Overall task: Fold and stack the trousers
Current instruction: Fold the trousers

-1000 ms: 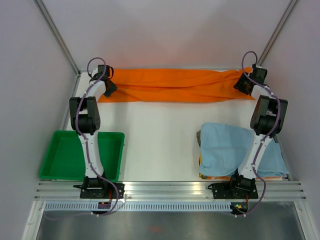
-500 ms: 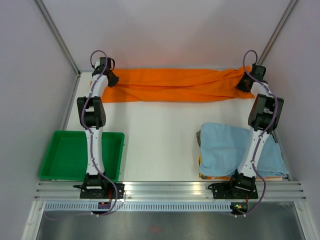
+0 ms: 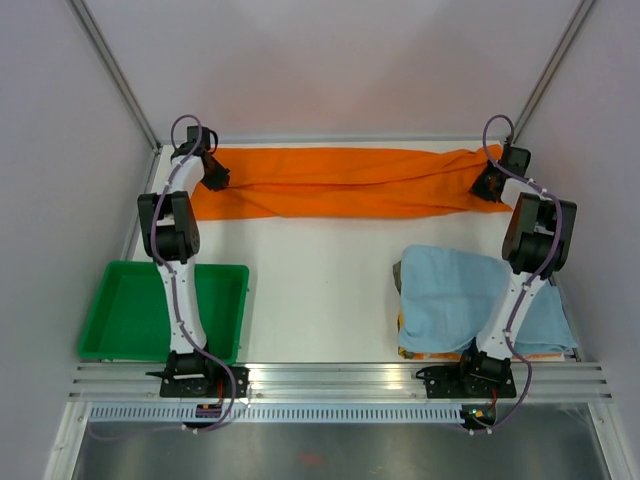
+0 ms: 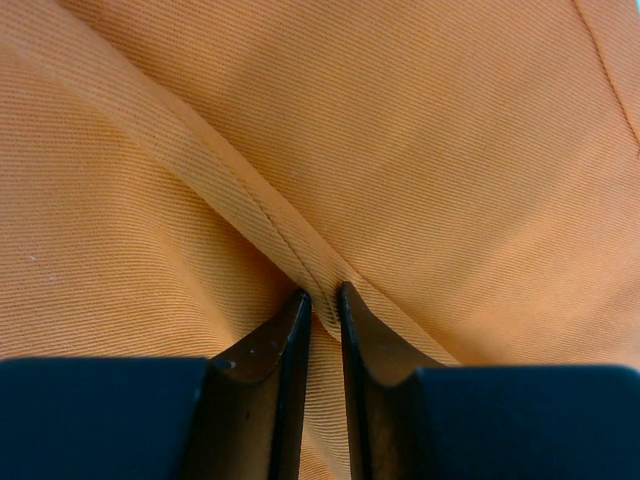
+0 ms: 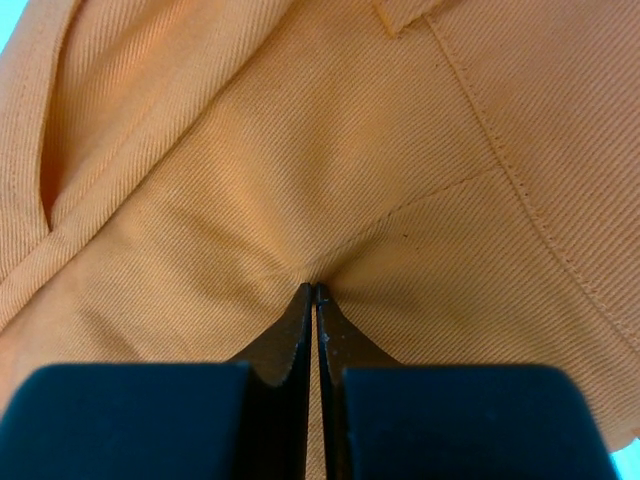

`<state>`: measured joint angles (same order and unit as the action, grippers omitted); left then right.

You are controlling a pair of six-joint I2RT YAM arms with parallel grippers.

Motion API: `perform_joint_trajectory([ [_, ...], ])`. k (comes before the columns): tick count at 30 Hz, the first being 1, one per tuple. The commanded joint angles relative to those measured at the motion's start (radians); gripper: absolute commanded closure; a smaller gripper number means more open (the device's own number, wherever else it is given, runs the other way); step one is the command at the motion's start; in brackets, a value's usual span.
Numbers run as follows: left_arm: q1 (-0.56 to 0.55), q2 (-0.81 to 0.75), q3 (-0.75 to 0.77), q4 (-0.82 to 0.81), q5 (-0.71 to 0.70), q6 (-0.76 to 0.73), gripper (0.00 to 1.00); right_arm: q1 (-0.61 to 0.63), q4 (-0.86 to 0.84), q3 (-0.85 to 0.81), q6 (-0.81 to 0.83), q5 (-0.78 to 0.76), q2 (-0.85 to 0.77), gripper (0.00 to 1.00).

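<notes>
The bright orange trousers (image 3: 345,182) lie stretched in a long band across the far side of the table. My left gripper (image 3: 216,180) is at their left end, shut on a seam fold of the orange cloth (image 4: 300,150); its gripper point in the left wrist view (image 4: 322,300) pinches the fold. My right gripper (image 3: 486,184) is at their right end, shut on a pinch of the orange cloth (image 5: 300,150) near a stitched seam, its tips (image 5: 316,292) nearly touching.
A green tray (image 3: 110,345) stands at the near left. A light blue cloth (image 3: 450,295) lies folded at the near right beside the right arm. Bare white table (image 3: 320,270) lies between them. Walls close in the far side.
My right gripper has come down and a little toward me, and both grippers have shut on the trousers' ends. The orange band now lies flatter and a little nearer.
</notes>
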<state>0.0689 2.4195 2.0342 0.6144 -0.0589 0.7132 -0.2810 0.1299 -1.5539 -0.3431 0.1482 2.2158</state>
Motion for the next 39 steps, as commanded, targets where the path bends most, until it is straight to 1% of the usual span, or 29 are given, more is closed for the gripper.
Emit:
perform_joint_trajectory([
  [1, 0.020, -0.054, -0.130, 0.119, -0.016, -0.034, 0.76, 0.009, 0.160, 0.129, 0.035, -0.051, -0.025, 0.96],
  [2, 0.022, -0.072, -0.197, 0.110, -0.025, -0.035, 0.76, 0.009, 0.159, 0.147, 0.036, -0.056, -0.039, 0.97],
  [4, 0.023, -0.138, -0.268, 0.076, -0.024, -0.046, 0.78, 0.009, 0.145, 0.221, 0.036, -0.064, -0.092, 0.98],
  [5, 0.025, -0.163, -0.326, 0.071, -0.048, -0.049, 0.78, 0.009, 0.140, 0.247, 0.036, -0.065, -0.111, 0.98],
  [6, 0.026, -0.210, -0.359, 0.065, -0.061, -0.052, 0.78, 0.009, 0.137, 0.297, 0.036, -0.067, -0.131, 0.99],
  [9, 0.029, -0.284, -0.463, 0.064, -0.110, -0.067, 0.78, 0.009, 0.129, 0.394, 0.044, -0.099, -0.206, 1.00],
  [10, 0.029, -0.343, -0.491, 0.062, -0.130, -0.075, 0.77, 0.009, 0.129, 0.414, 0.050, -0.108, -0.240, 1.00],
  [11, 0.028, -0.376, -0.553, 0.056, -0.140, -0.084, 0.78, 0.009, 0.134, 0.429, 0.053, -0.120, -0.257, 1.00],
  [13, 0.031, -0.468, -0.601, 0.044, -0.169, -0.104, 0.77, 0.009, 0.146, 0.468, 0.064, -0.124, -0.301, 1.00],
  [15, 0.031, -0.520, -0.647, 0.044, -0.219, -0.118, 0.77, 0.009, 0.169, 0.495, 0.070, -0.134, -0.335, 1.00],
  [17, 0.031, -0.591, -0.670, 0.036, -0.249, -0.147, 0.77, 0.009, 0.188, 0.512, 0.072, -0.141, -0.395, 1.00],
  [19, 0.029, -0.623, -0.664, 0.021, -0.249, -0.178, 0.76, 0.009, 0.197, 0.517, 0.073, -0.131, -0.460, 0.99],
  [20, 0.029, -0.644, -0.643, 0.018, -0.242, -0.188, 0.76, 0.009, 0.198, 0.509, 0.069, -0.124, -0.478, 0.97],
  [21, 0.031, -0.649, -0.628, 0.012, -0.233, -0.198, 0.75, 0.009, 0.200, 0.483, 0.066, -0.115, -0.496, 0.93],
  [22, 0.029, -0.652, -0.611, 0.010, -0.226, -0.213, 0.74, 0.009, 0.200, 0.465, 0.053, -0.087, -0.524, 0.84],
  [24, 0.028, -0.652, -0.559, 0.015, -0.210, -0.222, 0.72, 0.009, 0.183, 0.408, 0.036, -0.046, -0.541, 0.80],
  [25, 0.029, -0.652, -0.536, 0.019, -0.208, -0.228, 0.71, 0.008, 0.150, 0.393, 0.009, 0.000, -0.550, 0.75],
  [27, 0.028, -0.657, -0.525, 0.018, -0.202, -0.228, 0.69, 0.009, 0.096, 0.374, -0.028, 0.042, -0.548, 0.69],
  [28, 0.029, -0.662, -0.528, 0.013, -0.191, -0.227, 0.68, 0.009, 0.041, 0.373, -0.063, 0.056, -0.536, 0.65],
  [29, 0.029, -0.666, -0.531, 0.015, -0.187, -0.224, 0.66, 0.009, 0.022, 0.370, -0.082, 0.054, -0.527, 0.62],
  [30, 0.028, -0.672, -0.534, 0.012, -0.180, -0.221, 0.62, 0.009, 0.005, 0.364, -0.098, 0.045, -0.513, 0.59],
  [31, 0.028, -0.675, -0.540, 0.013, -0.174, -0.222, 0.61, 0.009, -0.018, 0.361, -0.115, 0.033, -0.484, 0.58],
  [33, 0.029, -0.681, -0.549, 0.012, -0.174, -0.221, 0.58, 0.009, -0.039, 0.353, -0.158, 0.019, -0.453, 0.52],
  [36, 0.029, -0.697, -0.569, -0.002, -0.171, -0.221, 0.58, 0.009, -0.056, 0.327, -0.197, 0.016, -0.366, 0.41],
  [39, 0.031, -0.708, -0.577, -0.011, -0.168, -0.224, 0.58, 0.009, -0.061, 0.313, -0.223, 0.011, -0.323, 0.40],
])
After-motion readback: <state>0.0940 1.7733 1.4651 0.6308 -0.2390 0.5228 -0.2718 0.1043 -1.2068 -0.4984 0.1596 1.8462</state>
